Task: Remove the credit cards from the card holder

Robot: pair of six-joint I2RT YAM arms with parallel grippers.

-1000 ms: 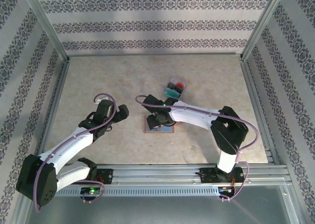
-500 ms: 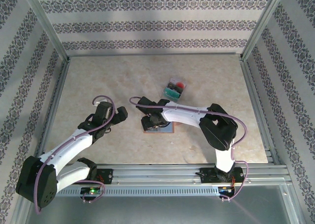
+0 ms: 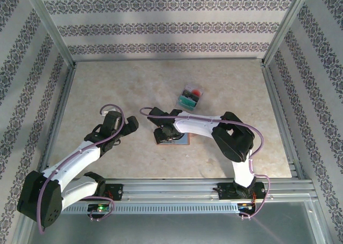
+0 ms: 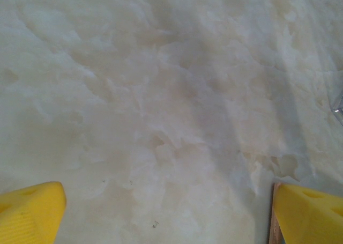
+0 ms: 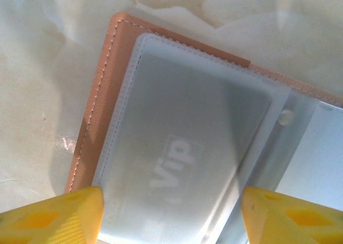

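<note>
Bare table (image 3: 107,83) surrounds the card holder (image 5: 99,99). My right gripper (image 5: 171,220) stands open over it, empty; left gripper (image 4: 166,214) wide open.

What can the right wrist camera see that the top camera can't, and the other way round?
Up close, the right wrist camera reads "Vip" on a grey card tucked in a clear sleeve, plus stitching along the brown leather edge. The top camera takes in the whole left arm and right arm, and the clear plastic box of coloured things farther back. Both show the card holder lying open on the table under the right fingers.
</note>
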